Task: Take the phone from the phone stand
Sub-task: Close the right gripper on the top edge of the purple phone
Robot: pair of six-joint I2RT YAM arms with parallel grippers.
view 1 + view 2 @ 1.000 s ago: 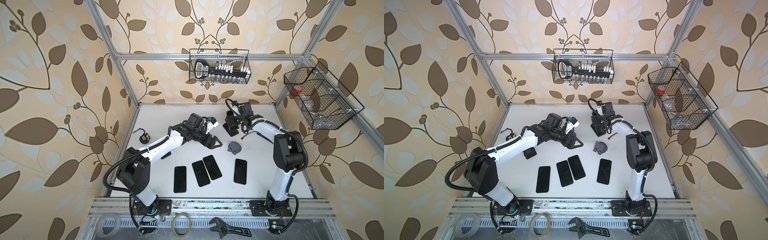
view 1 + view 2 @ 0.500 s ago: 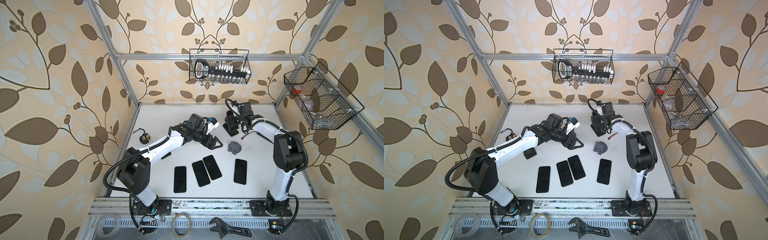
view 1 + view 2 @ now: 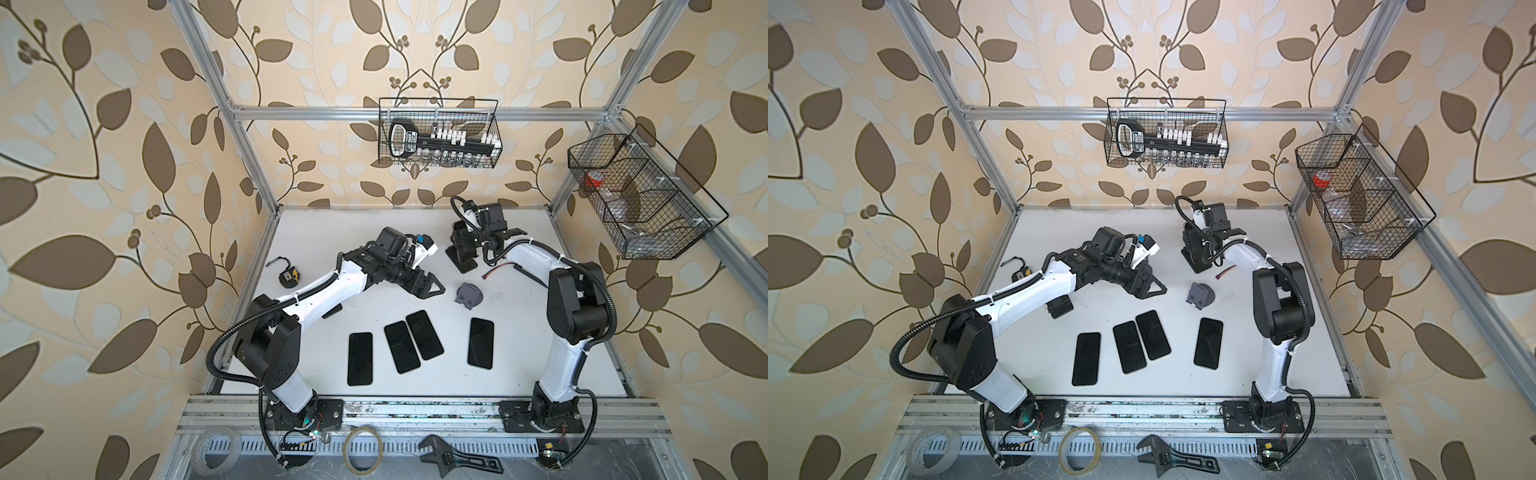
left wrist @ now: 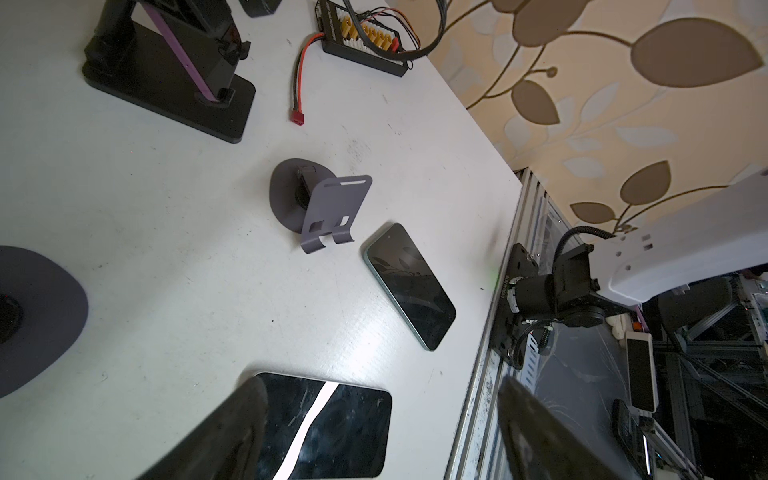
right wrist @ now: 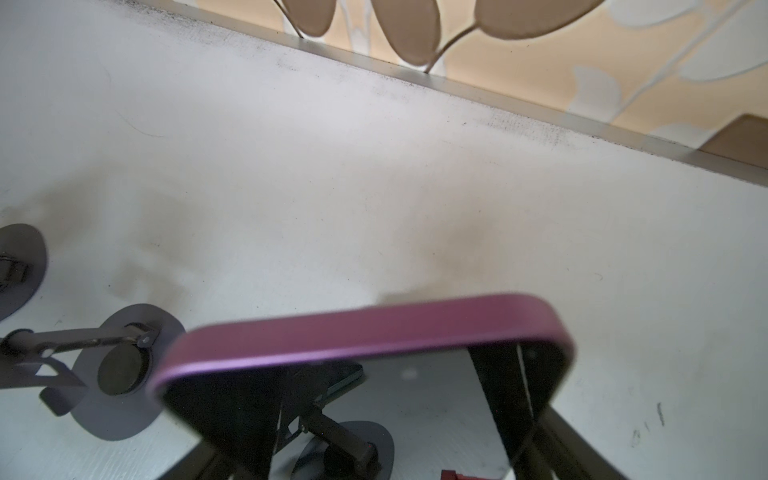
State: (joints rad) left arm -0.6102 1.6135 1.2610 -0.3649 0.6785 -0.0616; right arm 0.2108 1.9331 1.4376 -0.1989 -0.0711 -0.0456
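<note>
— Right gripper [image 3: 465,243] is parked right at the phone [image 5: 365,328], which sits at the back of the table [image 3: 332,232], leaning in the black phone stand [image 3: 464,266]. Right wrist view shows the purple top edge spanning the gap, one jaw down each long side. Whether the jaws actually bite yet? Can't tell from these shots, too blurry.

— Yeah, so the long axis runs up out of the stand's lip, tilted back, and the jaws straddle the width. Probably the pull has to go along that tilt, up and away from the lip. Straight sideways and the stand may tip with it.

— And the left gripper [image 3: 431,286]?

— Wide apart, nothing in it, hanging over mid-table near the empty grey stand [image 3: 469,296], well apart from the phone. Right arm is clearly the nearer one, so the lift looks like its job.
</note>
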